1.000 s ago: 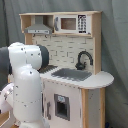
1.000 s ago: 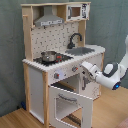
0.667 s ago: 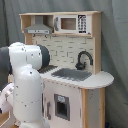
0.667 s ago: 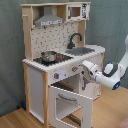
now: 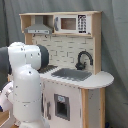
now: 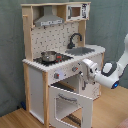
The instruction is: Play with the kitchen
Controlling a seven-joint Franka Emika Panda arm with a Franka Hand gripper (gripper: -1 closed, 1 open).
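The kitchen (image 5: 96,80) is a tall toy of pale wood and white panels, seen in both exterior views. It has a grey sink (image 5: 71,74), a black faucet (image 5: 83,59) and a patterned back. In the second exterior view the kitchen (image 6: 35,82) has its windowed oven door (image 6: 70,104) hanging open, and a metal pot (image 6: 48,56) sits on the stovetop. My gripper (image 6: 83,80) is at the front knob panel, just above the open door's top edge. In the first exterior view my own arm (image 5: 25,85) hides the gripper.
A toy microwave (image 5: 70,23) and a grey hood (image 5: 38,28) sit on the top shelf. My arm (image 6: 114,74) reaches in from the second exterior view's right. The kitchen stands on a wooden floor (image 6: 112,112), with a grey curtain behind it.
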